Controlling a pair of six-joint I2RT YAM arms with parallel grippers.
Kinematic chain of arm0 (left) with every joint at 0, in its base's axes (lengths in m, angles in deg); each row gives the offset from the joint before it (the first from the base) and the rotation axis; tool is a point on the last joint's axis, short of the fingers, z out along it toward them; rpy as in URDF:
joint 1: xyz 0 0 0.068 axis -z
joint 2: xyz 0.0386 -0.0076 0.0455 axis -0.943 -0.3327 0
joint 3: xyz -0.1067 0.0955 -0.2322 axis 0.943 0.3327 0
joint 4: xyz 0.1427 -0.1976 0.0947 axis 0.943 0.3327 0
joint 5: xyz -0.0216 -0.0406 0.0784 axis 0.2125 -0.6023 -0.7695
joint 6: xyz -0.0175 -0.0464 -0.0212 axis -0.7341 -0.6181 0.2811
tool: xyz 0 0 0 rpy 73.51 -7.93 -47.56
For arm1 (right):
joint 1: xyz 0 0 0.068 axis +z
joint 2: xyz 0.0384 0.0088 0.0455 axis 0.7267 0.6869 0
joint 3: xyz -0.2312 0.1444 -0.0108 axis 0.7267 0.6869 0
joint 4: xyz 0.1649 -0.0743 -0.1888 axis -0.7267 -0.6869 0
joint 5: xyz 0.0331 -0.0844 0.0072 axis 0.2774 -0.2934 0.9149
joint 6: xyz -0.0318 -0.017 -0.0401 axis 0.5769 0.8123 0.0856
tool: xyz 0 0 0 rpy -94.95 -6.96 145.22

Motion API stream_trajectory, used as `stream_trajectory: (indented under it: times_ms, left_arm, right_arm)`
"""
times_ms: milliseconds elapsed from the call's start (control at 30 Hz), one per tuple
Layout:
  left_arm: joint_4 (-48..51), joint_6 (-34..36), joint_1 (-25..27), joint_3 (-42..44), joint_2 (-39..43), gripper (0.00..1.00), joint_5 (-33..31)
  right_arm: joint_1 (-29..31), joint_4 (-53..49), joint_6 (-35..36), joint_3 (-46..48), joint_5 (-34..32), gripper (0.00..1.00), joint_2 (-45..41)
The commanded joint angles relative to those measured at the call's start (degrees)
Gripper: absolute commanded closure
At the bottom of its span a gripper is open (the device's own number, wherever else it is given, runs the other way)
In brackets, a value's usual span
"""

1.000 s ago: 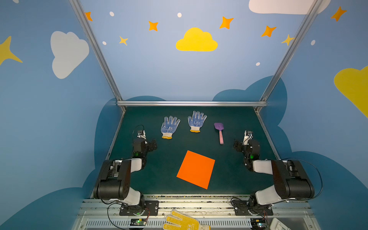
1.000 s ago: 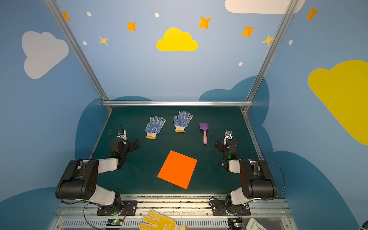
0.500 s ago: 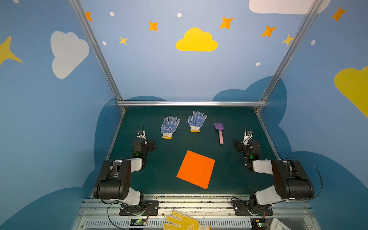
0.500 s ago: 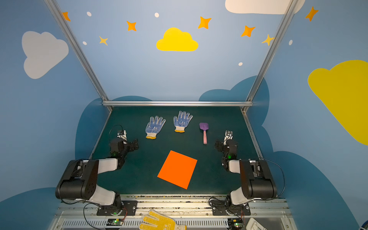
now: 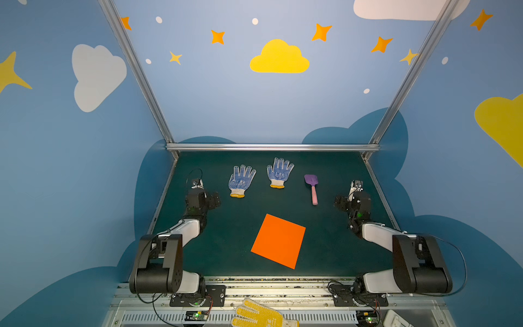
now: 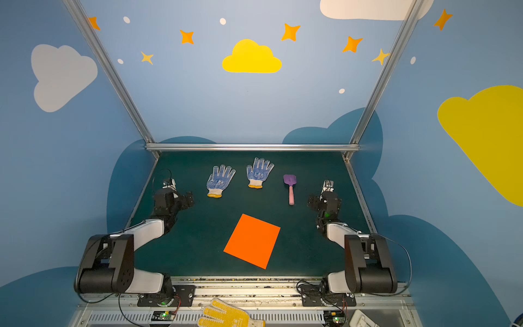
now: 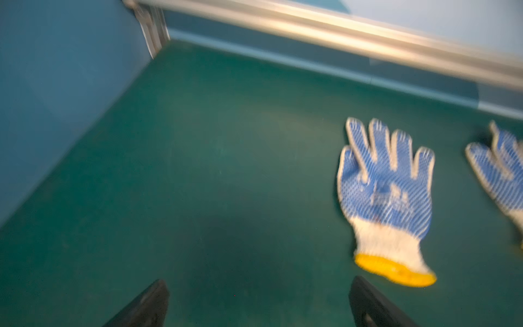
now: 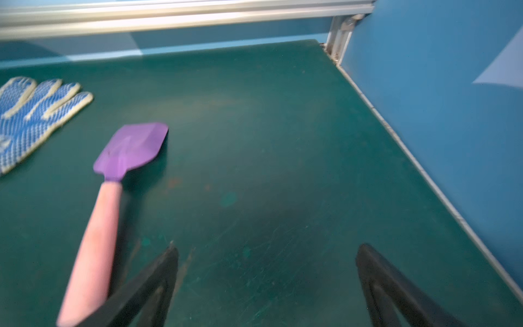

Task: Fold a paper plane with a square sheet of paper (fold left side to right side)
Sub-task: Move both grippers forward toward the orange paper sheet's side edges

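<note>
Nothing is folded yet: the sheet (image 5: 278, 241) lies flat and uncreased on the counter (image 5: 223, 226), near its front edge and about midway between the arms, turned a little askew, with nothing touching it. This looks like the very opening of the task, the first left-to-right fold not begun. The left gripper (image 7: 259, 280) is spread wide and empty over bare counter beside a glove; the right gripper (image 8: 268, 247) is likewise spread and empty, just beside the shovel (image 5: 312, 188) handle. Next, I'd say, the left gripper needs to reach the sheet's left edge, lift it and carry it over to the right edge while the right one pins the paper. The count: one sheet, two blue gloves (image 5: 241, 180) (image 5: 279, 172) at the back, one shovel, one yellow glove (image 5: 260, 315) off the front of the counter, two grippers.
</note>
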Motion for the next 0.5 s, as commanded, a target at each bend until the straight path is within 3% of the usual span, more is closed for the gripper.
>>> stream_trajectory:
  times_ms: [0,100,133,233,300,467]
  left_arm:
    - [13.01,-4.62,0.34,-4.22,4.69,0.0,0.01]
    - [22.91,-10.98,1.62,-9.44,6.34,0.0,3.57]
    - [27.61,-13.38,2.41,-11.59,6.61,0.0,4.87]
    - [35.8,-19.07,7.05,-14.24,7.53,0.0,7.37]
    - [37.82,-21.66,12.1,-13.91,8.69,0.0,7.84]
    - [40.05,-24.47,25.13,-11.91,9.72,0.0,1.84]
  right_arm:
    - [-0.52,-18.49,-8.81,-8.71,0.09,0.03,-6.48]
    - [-1.8,-30.35,-28.83,-11.15,2.5,0.03,-10.51]
    - [-2.77,-32.25,-30.39,-11.37,7.77,0.03,-11.43]
    - [-2.72,-35.96,-27.36,-11.61,22.35,0.03,-13.23]
    - [-1.28,-38.5,-26.4,-10.53,27.33,0.03,-14.81]
    - [3.07,-41.89,-23.93,-6.36,36.51,0.03,-18.61]
